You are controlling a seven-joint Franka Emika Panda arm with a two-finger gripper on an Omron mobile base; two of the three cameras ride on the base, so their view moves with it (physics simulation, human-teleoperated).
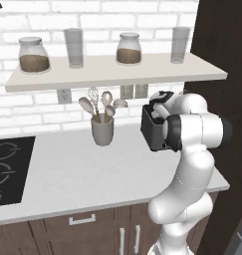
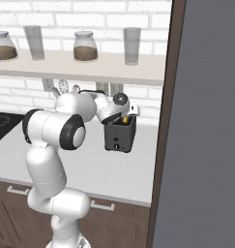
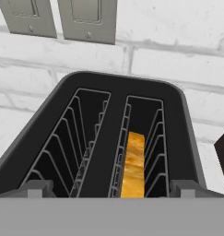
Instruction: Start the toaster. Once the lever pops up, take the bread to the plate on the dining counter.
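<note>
The toaster stands on the white worktop against the brick wall, beside the dark cabinet side, with the bread seated edge-up in the right-hand slot as the hand view presents it; the left-hand slot holds nothing. The gripper is positioned directly over the toaster's top, and its two dark fingertips stand spread wide, one outside each slot, gripping nothing. Judged from this, the bread has not been lifted out and the carry to the plate remains wholly undone; whether the toasting cycle has been started or has finished cannot be determined, because the lever is not identifiable in any view. The hand view supplies the slot interiors, the wire guides and the golden face of the slice. The right base view supplies the toaster's front face with its small pale button and a sliver of the bread beneath the hand. The left base view supplies the grey utensil cup and the cooktop along the worktop.
</note>
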